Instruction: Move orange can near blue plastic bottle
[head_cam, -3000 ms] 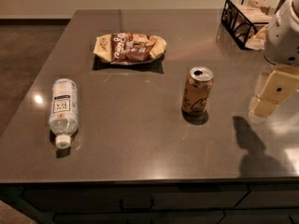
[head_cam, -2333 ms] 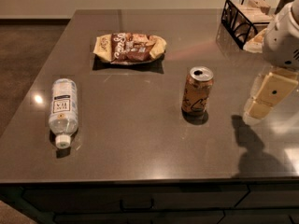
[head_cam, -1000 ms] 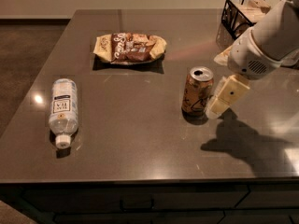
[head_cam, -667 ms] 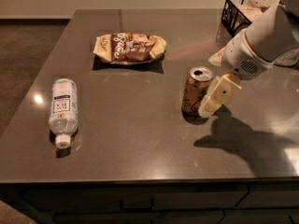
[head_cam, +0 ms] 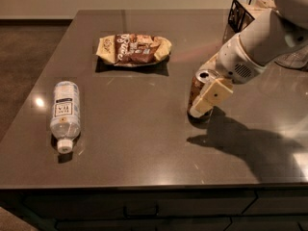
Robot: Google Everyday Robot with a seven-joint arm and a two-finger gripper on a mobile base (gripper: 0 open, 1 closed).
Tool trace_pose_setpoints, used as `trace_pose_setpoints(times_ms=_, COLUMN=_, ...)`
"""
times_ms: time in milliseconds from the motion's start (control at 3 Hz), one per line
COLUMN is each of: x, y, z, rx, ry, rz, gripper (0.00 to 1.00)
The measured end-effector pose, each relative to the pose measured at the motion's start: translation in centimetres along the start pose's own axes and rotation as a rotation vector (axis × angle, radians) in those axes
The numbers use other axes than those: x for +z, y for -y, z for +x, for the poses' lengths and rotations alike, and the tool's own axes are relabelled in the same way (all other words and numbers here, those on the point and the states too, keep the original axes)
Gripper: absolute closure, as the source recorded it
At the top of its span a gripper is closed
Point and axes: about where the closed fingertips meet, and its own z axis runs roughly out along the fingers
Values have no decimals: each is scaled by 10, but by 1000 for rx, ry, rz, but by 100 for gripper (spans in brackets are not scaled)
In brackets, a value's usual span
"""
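The orange can [head_cam: 196,89] stands upright on the dark desk [head_cam: 134,138], a bit right of the middle. The pincer [head_cam: 208,98] is right at the can, and its cream part lies slanted across the can's right side. I cannot tell if the pincer is pinching the can or only touching it. The big white arm [head_cam: 260,44] comes down to it from the top right corner and makes a dark shadow on the desk. The blue plastic bottle [head_cam: 65,113] lies on its side near the left edge, well apart from the can, with its white cap pointing to the front. A brown snack bag [head_cam: 134,49] lies flat farther back. A black wire basket [head_cam: 245,11] sits at the back right.
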Motion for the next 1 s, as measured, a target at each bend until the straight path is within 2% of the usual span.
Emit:
trace_pose_setpoints(times_ms=333, x=3, y=0, z=-6, rx=-3, ry=16, rz=-11, gripper=41)
trace_pose_setpoints(times_ms=667, x=5, y=-6, z=-22, rx=-27, ry=29, rz=-28, gripper=65)
trace_pose_setpoints(times_ms=1000, x=18, y=-18, z=-52, rx=-81, ry=37, rz=-66, gripper=87)
